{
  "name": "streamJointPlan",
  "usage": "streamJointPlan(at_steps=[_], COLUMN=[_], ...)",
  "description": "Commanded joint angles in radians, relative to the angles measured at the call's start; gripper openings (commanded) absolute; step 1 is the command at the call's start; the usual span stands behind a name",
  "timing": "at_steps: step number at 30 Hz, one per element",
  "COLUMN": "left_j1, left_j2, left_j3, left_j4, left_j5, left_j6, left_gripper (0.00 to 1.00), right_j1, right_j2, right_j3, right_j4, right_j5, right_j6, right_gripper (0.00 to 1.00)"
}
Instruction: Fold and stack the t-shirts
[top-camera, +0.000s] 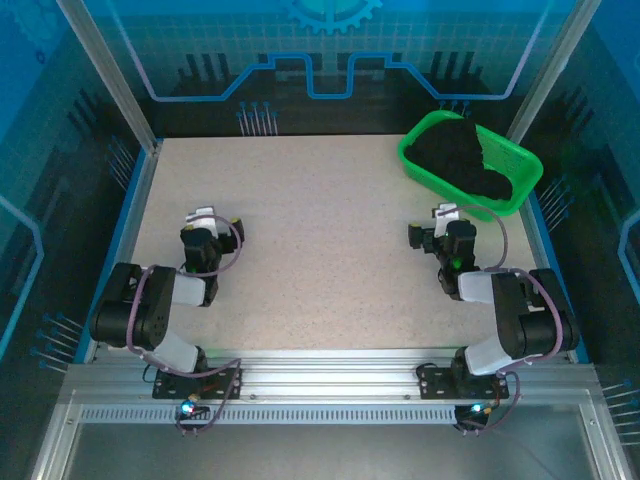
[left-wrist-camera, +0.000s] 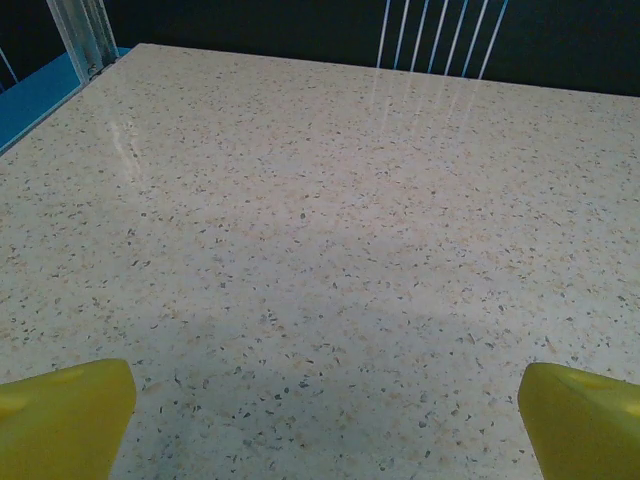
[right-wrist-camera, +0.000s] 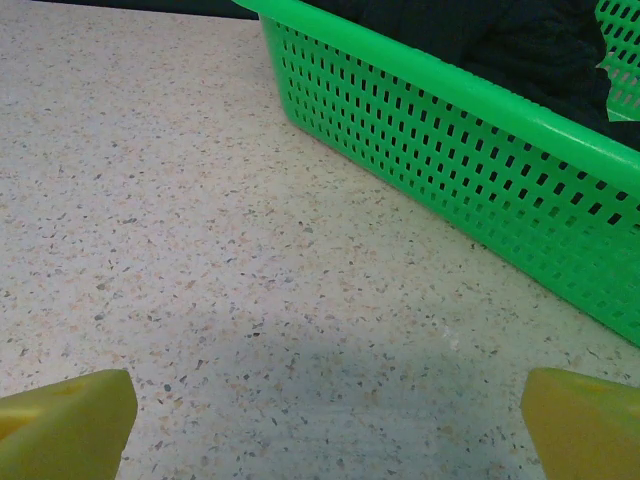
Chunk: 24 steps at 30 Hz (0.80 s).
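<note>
The left end effector (left-wrist-camera: 325, 430) and the right end effector (right-wrist-camera: 325, 430) hover low over the speckled desk (top-camera: 320, 220), yellow fingers (left-wrist-camera: 60, 420) spread wide and holding nothing, so the task seems at its first step: no shirt is laid out yet. Just ahead-right of the right end effector stands the green mesh basket (right-wrist-camera: 450, 150), the black t-shirts (right-wrist-camera: 500, 40) heaped inside above its rim. Next, that end effector likely must reach over the near wall and pinch one out.
</note>
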<state>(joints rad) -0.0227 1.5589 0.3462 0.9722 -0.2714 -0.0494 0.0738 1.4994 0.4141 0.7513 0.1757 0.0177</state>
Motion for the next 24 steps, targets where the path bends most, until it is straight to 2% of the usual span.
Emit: streamJointPlan(at_steps=[1,21,24], left_j1=[-0.002,-0.003,-0.002], left_j2=[-0.005,-0.005,-0.007], left_j3=[0.011,0.011,-0.002], left_j4=[-0.001,0.001,0.023], left_j5=[0.009,0.011,0.003], left_j6=[0.013,0.013,0.011], left_gripper=[0.99,0.99,0.99], right_j1=[0.009,0.009,0.015], right_j2=[0.004,0.002,-0.034], right_j3=[0.005,0.002,0.015], right_j4=[0.028,0.034,-0.017], right_j5=[0.008,0.009,0.040], right_j6=[0.002,0.001,0.007], right_gripper=[1.00,1.00,1.00])
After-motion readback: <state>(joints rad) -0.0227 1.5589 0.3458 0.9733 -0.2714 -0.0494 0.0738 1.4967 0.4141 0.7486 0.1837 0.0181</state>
